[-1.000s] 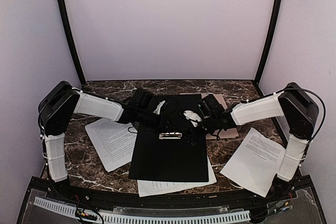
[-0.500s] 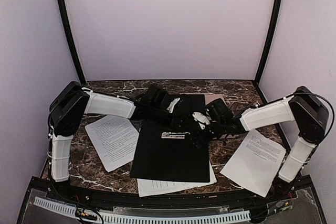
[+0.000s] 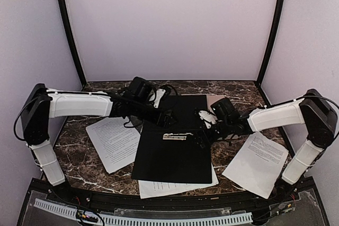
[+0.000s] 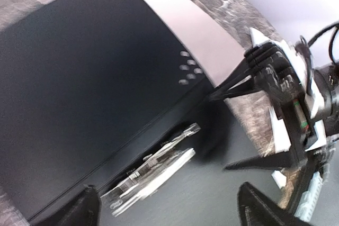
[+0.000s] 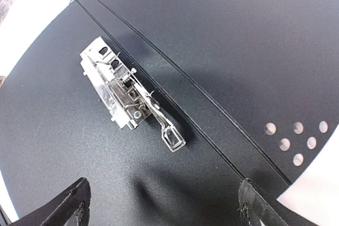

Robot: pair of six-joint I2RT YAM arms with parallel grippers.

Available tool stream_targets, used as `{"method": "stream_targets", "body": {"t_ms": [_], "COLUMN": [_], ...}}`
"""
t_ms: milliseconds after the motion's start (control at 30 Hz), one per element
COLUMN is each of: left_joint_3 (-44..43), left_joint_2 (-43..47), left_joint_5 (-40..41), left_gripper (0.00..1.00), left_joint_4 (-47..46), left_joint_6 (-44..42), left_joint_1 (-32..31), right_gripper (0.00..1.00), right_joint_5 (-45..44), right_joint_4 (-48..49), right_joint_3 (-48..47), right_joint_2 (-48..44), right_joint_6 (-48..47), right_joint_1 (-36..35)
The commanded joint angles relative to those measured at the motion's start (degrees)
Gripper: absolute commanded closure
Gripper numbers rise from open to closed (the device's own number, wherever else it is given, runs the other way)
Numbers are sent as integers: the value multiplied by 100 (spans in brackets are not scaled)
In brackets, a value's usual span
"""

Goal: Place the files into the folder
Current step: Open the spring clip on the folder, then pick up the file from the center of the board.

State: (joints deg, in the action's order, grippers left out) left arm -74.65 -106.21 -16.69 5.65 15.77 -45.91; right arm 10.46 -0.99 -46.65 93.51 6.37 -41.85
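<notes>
both jaws spread wide over the open folder (image 3: 172, 158); one sheet (image 3: 175, 187) — mostly hidden — beneath it

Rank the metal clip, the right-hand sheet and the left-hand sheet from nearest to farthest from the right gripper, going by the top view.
1. Metal clip, on the black folder, just left of the right gripper.
2. Right-hand sheet, off to its right, toward the near edge.
3. Left-hand sheet, across the folder, at the far left.
</notes>
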Motion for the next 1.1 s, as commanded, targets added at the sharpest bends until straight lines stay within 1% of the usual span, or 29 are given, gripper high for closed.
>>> {"method": "stream_targets", "body": {"t_ms": [0,33,100,167,200,233,367,467,533,667,767,900,1067], "left_joint_3": [1068,1469,2006,2474,2649,3003,3919,4295,4506,4735,4705,4789,4991], "left_joint_2": [1399,1788,2304,2712,2977,3108,3997,4730,5029,5286,5295,5253,5157], "left_joint_5": [2367,2768,3017,3000,2919,2799,2954,3127,3138,2897,2839,2489,1815], "left_gripper": [2,2,1,1,1,1,1,1,1,1,1,1,1], "left_joint_4": [514,541,647,903,1041,1107,1212,1416,1553,1634,1810,1803,1529], "left_joint_6": [318,443,753,1139,1385,1495,2019,2334,2460,2573,2525,2412,2309], "left_joint_1": [21,34,133,349,571,789,1086,1258,1417,1763,1998,2391,3014], "right_gripper": [3,2,2,2,2,2,2,3,4,5,5,6,7], "right_joint_5": [-154,-183,-175,-39,59,148,391,550,727,874,973,1127,1118], "right_joint_4": [-395,-492,-692,-881,-926,-959,-1233,-1462,-1619,-2031,-2322,-2557,-2861], "right_joint_3": [-487,-642,-1052,-1635,-1908,-2150,-3365,-4285,-4893,-6096,-6898,-7825,-8579], "right_joint_2": [-32,27,212,575,768,948,1830,2497,2950,3876,4479,5123,5678], "right_joint_6": [-98,-157,-264,-318,-327,-330,-292,-177,-1,313,487,669,809], "right_joint_1": [-8,-57,-203,-395,-491,-586,-976,-1215,-1315,-1464,-1509,-1515,-1510]}}
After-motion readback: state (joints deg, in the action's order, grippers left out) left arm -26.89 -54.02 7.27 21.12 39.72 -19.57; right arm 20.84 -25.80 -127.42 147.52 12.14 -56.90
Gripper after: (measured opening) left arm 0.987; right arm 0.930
